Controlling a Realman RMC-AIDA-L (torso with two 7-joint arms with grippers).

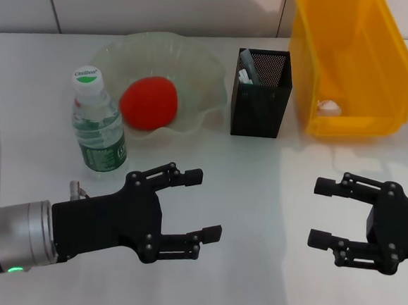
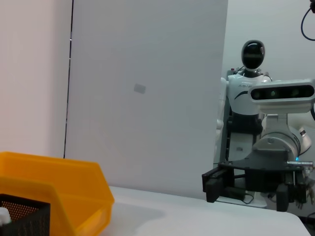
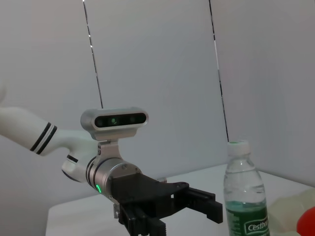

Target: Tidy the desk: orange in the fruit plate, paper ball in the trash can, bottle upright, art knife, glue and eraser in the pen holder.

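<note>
1 orange [image 1: 148,103] in fruit plate [image 1: 200,117]; 1 bottle [image 1: 98,129] upright beside it; left gripper [image 1: 203,205] and right gripper [image 1: 318,212] nearby, fingers apart.

A plain white desk [image 1: 257,199] with a smooth, faintly glossy top fills the head view; soft shadows lie on it. Behind its far edge stands a pale wall [image 1: 166,5] of large panels split by thin dark seams. The wrist views show the same light grey panel wall [image 2: 147,88], its narrow vertical seams [image 3: 93,59] running upward. Past the wall's edge stands a white humanoid machine with a black head [image 2: 253,54], dark cables trailing at its base.
</note>
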